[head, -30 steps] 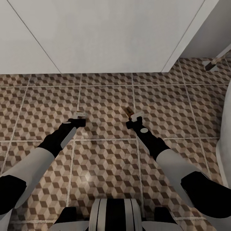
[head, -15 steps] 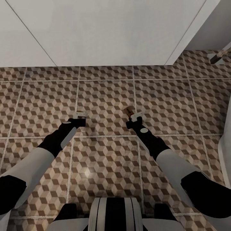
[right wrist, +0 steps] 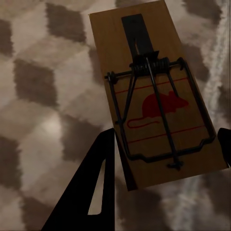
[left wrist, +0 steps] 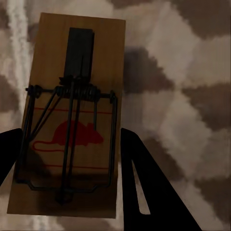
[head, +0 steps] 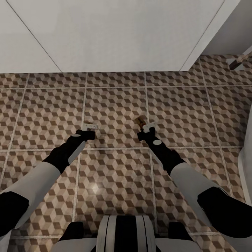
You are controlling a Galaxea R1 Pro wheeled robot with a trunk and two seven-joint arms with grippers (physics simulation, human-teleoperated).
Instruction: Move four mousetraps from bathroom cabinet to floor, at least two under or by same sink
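In the left wrist view a mousetrap [left wrist: 72,120], a brown board with dark wire and a red mouse print, sits between the two dark fingers of my left gripper [left wrist: 70,139], which is shut on it. It hangs just above the cube-patterned bathroom floor [left wrist: 183,96] and throws a shadow there. My right gripper [right wrist: 166,139] is shut on a second mousetrap [right wrist: 154,96]. In the head view the left gripper [head: 90,126] and right gripper [head: 147,126] are low over the floor [head: 115,105], the right one's mousetrap [head: 140,121] poking forward. The sink's white drawer-front unit [head: 115,35] stands just beyond; its basin and the cabinet are out of view.
A white curved fixture [head: 246,157] fills the right edge of the head view. A small pale object with a brown handle [head: 238,62] lies on the floor at the far right, past the white unit's corner. My base [head: 124,232] shows at the bottom edge.
The camera shifted a little a second ago. Since half a second ago my left gripper has sunk closer to the floor with its mousetrap. The right arm has held still.
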